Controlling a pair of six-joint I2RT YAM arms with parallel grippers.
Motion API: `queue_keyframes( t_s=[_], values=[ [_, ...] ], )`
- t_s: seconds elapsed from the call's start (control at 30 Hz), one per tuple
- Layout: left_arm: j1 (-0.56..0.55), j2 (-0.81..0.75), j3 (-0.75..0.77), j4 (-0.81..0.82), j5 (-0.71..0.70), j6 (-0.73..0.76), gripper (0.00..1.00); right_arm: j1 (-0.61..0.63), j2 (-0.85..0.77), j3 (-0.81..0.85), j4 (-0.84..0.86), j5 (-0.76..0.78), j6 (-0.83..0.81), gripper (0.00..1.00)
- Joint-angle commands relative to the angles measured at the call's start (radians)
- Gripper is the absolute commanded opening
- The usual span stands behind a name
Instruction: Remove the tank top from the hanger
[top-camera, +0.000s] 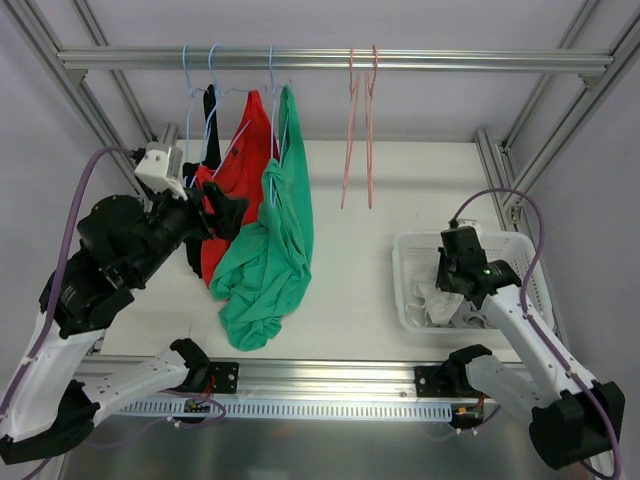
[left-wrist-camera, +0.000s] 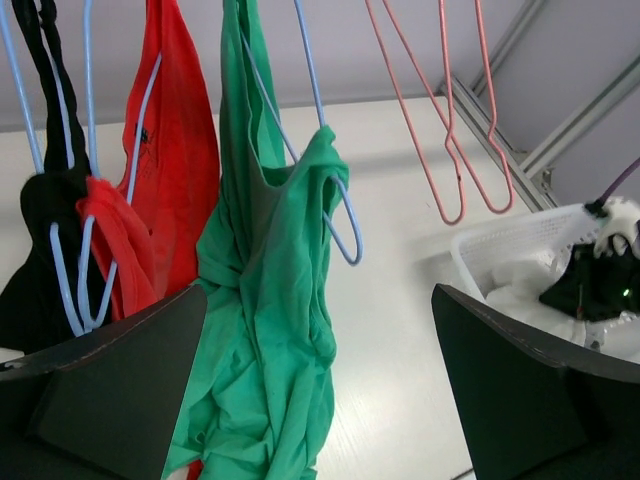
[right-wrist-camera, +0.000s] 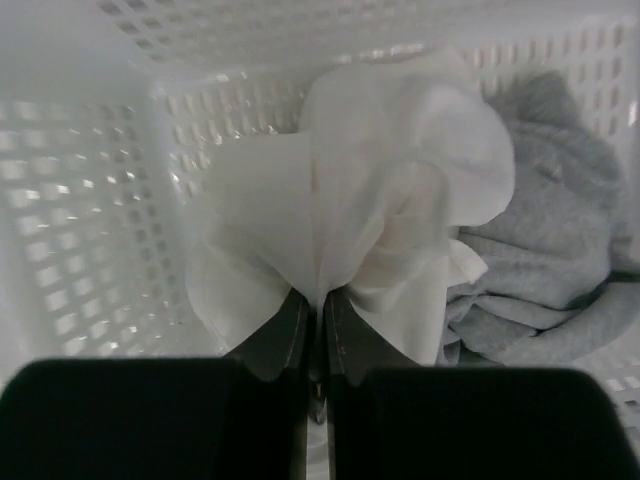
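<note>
The left hand (left-wrist-camera: 320, 295) was spread wide, its two dark fingers (left-wrist-camera: 110, 390) apart and holding nothing. It was raised off the counter (top-camera: 380, 260) and faced the hanging clothes. Straight between the fingers hung the green tank top (left-wrist-camera: 270, 330), the likely target. It sat on a pale blue hanger (left-wrist-camera: 311, 75) hooked over the rail (top-camera: 330, 60), already half slipped. One strap looped over the hanger's shoulder, and the body sagged in a twisted bunch toward the counter.

Beside it hung a red tank top (left-wrist-camera: 175, 150) and, farther out, a black tank top (left-wrist-camera: 45, 220), each on its own blue wire.

The right hand (right-wrist-camera: 318, 330) was down in the white basket (right-wrist-camera: 90, 180), its fingers pressed together on a fold of white garment (right-wrist-camera: 400, 170). A grey garment (right-wrist-camera: 560, 230) lay against that fold.

The green top looked thin, light and limp, so I judged it would drape and stretch rather than hold any shape. The wire hanger would probably swing freely if the cloth were tugged sideways. The best hold seemed to be the bunched cloth just under the strap that was on the hanger, lifting it up and over the wire's end. A straight downward pull might snag it.

No brand or label could be read. A small dark mark on the red top was too small to make out.
</note>
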Motion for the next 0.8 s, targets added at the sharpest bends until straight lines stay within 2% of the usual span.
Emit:
queue_keyframes(
  t_s=[0.0,0.1,0.13,0.17,0.2,0.23,0.3,0.33,0.53,0.63,0.77],
  values=[
    [-0.005,0.095,0.108,-0.009,-0.055,0.0,0.99,-0.057,0.075,-0.082,0.102,-0.106,0.057,0.07],
    [-0.005,0.176,0.204,-0.035,-0.068,0.01,0.99,-0.094,0.138,-0.111,0.138,-0.136,0.054,0.1],
    [-0.005,0.196,0.245,-0.043,-0.069,0.015,0.99,-0.107,0.143,-0.114,0.144,-0.141,0.052,0.14],
    [-0.005,0.233,0.264,-0.048,-0.071,0.026,0.99,-0.109,0.142,-0.108,0.141,-0.126,0.053,0.26],
    [-0.005,0.253,0.284,-0.049,-0.074,0.033,0.99,-0.109,0.128,-0.102,0.13,-0.117,0.06,0.66],
    [-0.005,0.274,0.325,-0.057,-0.075,0.044,0.99,-0.109,0.072,-0.096,0.114,-0.106,0.06,0.8],
    [-0.003,0.343,0.367,-0.068,-0.092,0.067,0.99,-0.109,-0.004,-0.051,0.078,-0.068,0.057,0.96],
    [-0.003,0.366,0.397,-0.069,-0.101,0.075,0.99,-0.109,-0.077,-0.025,0.034,-0.052,0.051,0.99],
    [0.035,0.564,0.54,-0.071,-0.096,0.135,0.99,-0.109,-0.251,0.143,-0.057,-0.087,-0.023,0.99],
    [0.109,0.674,0.626,-0.072,-0.022,0.132,0.91,-0.109,-0.314,0.153,-0.045,-0.208,-0.026,1.0],
    [0.162,0.797,0.683,-0.078,-0.003,0.124,0.83,-0.109,-0.355,0.139,-0.016,-0.445,-0.029,1.0]
  ],
)
